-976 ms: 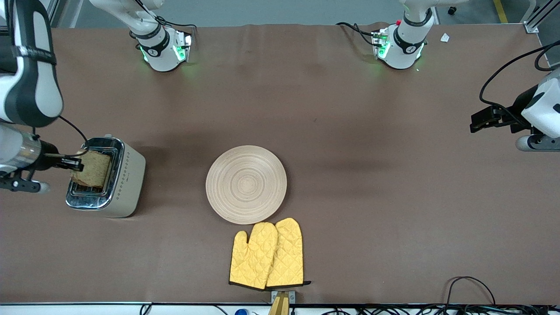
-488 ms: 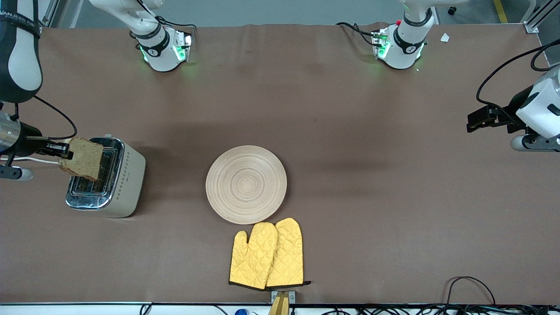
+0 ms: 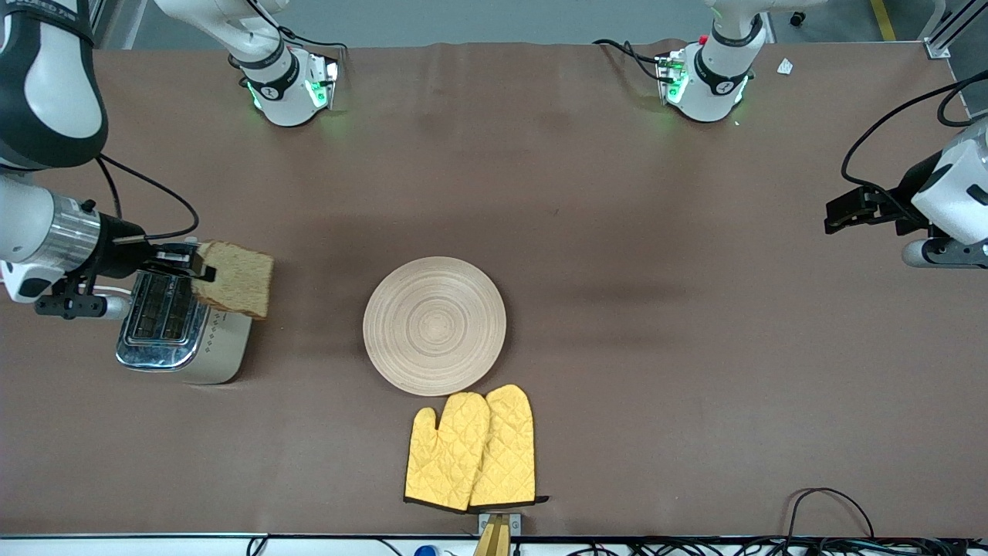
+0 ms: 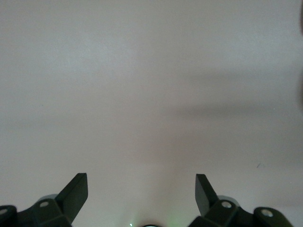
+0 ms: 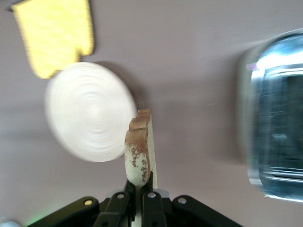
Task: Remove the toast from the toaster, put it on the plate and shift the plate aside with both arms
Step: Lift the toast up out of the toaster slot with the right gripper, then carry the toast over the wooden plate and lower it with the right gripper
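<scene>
While the right gripper is pinching the toast by one edge, the front view is showing the slice clear of the slots, hanging over the plate-side edge of the toaster. The plate is lying well apart from the toaster, near the middle of the table, with the mitts touching its rim on the side nearer the camera. The left gripper is waiting over bare table at the left arm's end, well apart from the plate.

Left wrist view: the left gripper is showing its fingers spread wide, holding nothing, only bare table below.

Right wrist view: the right gripper is clamping the toast on edge, jaws pressed against both faces near the crust. The plate is lying ahead, the mitts at its rim, and the toaster is sitting off to one side.

Step in hand, as judged: carrying the toast to the plate. Doing it well probably means keeping height until over the plate's centre, turning the slice flat, lowering close before releasing so it is not bouncing off the shallow rim, and steering away from the mitts. The grip is narrow, so slow travel seems safer.
</scene>
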Controlling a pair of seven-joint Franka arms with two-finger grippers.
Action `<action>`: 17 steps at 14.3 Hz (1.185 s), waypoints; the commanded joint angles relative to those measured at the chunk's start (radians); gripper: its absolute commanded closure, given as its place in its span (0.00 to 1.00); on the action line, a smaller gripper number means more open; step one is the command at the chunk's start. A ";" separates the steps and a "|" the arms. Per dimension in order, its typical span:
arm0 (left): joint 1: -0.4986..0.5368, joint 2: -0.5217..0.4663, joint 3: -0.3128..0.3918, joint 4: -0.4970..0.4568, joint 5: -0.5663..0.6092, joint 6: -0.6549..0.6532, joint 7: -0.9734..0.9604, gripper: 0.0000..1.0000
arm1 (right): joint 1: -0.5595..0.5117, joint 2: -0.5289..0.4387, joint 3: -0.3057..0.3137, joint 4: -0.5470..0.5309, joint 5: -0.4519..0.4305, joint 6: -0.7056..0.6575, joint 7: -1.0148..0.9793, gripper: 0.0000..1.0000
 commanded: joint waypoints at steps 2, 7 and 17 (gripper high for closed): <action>0.006 -0.002 -0.002 -0.003 0.002 -0.002 0.006 0.00 | 0.032 0.064 -0.004 -0.095 0.191 0.124 0.007 1.00; 0.019 -0.004 -0.001 -0.006 0.003 -0.011 0.021 0.00 | 0.112 0.142 -0.004 -0.173 0.429 0.242 0.004 1.00; 0.020 0.006 -0.001 -0.009 -0.012 -0.066 0.024 0.00 | 0.298 0.223 -0.002 -0.241 0.590 0.494 -0.066 1.00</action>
